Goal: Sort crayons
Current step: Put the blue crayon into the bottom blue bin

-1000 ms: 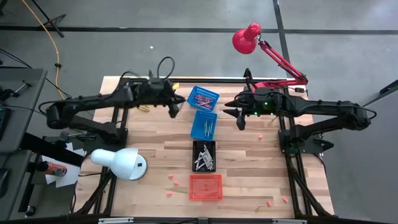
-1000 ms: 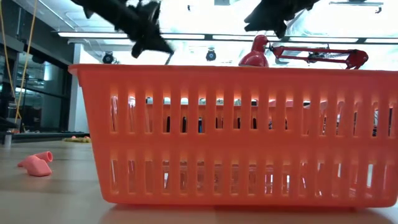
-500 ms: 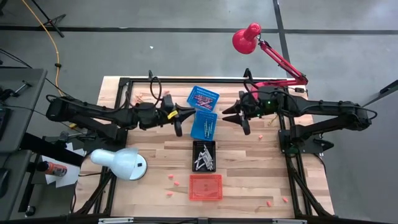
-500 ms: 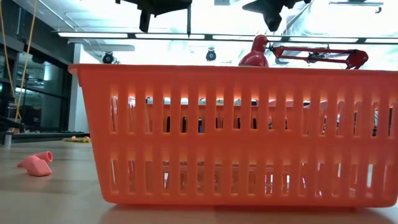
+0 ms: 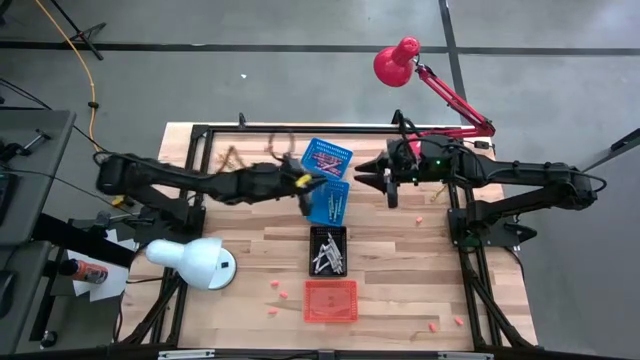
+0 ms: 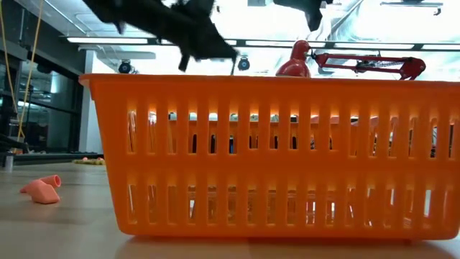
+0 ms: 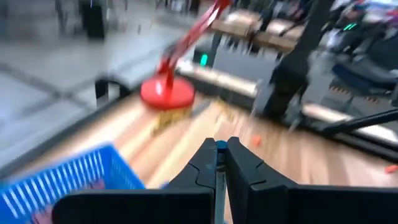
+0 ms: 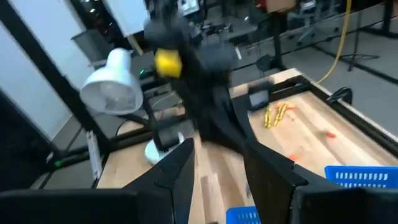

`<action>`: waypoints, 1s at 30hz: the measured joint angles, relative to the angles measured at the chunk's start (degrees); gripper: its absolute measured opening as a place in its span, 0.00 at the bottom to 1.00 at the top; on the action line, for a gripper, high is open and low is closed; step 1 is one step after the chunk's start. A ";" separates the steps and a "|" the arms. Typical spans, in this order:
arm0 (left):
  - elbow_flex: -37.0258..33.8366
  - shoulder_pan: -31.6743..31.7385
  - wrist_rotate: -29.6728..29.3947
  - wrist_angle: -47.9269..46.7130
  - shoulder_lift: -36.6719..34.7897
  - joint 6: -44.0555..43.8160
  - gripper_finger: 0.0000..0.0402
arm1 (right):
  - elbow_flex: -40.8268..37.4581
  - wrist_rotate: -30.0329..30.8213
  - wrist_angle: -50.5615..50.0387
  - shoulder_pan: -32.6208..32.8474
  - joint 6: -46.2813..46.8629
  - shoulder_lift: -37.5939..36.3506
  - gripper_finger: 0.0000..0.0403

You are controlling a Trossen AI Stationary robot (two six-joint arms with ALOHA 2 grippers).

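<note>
My left gripper (image 5: 304, 196) hangs above the left rim of the nearer blue basket (image 5: 328, 202) and is shut on a thin crayon (image 7: 220, 147). My right gripper (image 5: 386, 186) is open and empty, right of the two blue baskets and above the table. The far blue basket (image 5: 327, 156) holds red-pink crayons and the black basket (image 5: 328, 250) holds grey ones. The orange basket (image 5: 330, 300) stands nearest the front edge. A few yellow crayons (image 8: 274, 114) lie on the table at the far left. My left gripper pinches the thin crayon between its two fingertips; only a bluish sliver of it (image 7: 221, 145) shows in the gap. In the low view a thin stick (image 6: 231, 67) slants down below the fingers, lifted clear of the baskets.
A white lamp (image 5: 190, 262) stands at the near left, and a red lamp (image 5: 397, 60) reaches in from the far right. Small pink bits lie on the wood left of the orange basket (image 5: 281, 293), at the near right (image 5: 433, 326) and under the right arm (image 5: 417, 203).
My left gripper has travelled toward the table's right edge, from left of the far blue basket to the nearer blue basket's left rim, its arm stretching out, with the thin stick still between its fingers.
</note>
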 joint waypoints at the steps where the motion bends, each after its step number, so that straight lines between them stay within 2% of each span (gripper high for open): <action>1: 0.83 0.46 0.29 -0.93 2.10 -2.37 0.00 | 0.00 0.76 0.34 0.00 0.59 0.00 0.33; 6: 6.14 1.68 1.69 -8.73 10.43 -15.71 0.00 | 0.00 4.53 0.45 0.00 3.88 0.00 0.33; 10: 7.99 2.40 2.31 -11.65 14.29 -20.28 0.01 | 0.00 5.14 0.19 0.00 4.92 0.00 0.33; 14: 8.23 3.47 6.82 -11.60 16.25 -24.48 0.07 | 0.00 5.12 0.15 0.00 5.30 -0.02 0.33; 17: 8.20 3.99 8.20 -13.46 16.34 -24.78 0.15 | 0.00 5.03 0.15 0.00 5.29 -0.04 0.33; 23: 8.17 7.25 10.27 -15.17 10.48 -22.68 0.35 | 0.00 4.31 -0.28 -0.16 4.86 -0.64 0.33; 26: 8.16 9.75 14.37 -14.69 3.87 -19.41 0.43 | 0.00 4.23 -1.92 -0.67 4.86 -2.04 0.33; 30: 8.22 11.30 19.37 -13.53 -6.40 -10.78 0.46 | 0.02 4.25 -1.74 -1.00 5.30 -2.51 0.33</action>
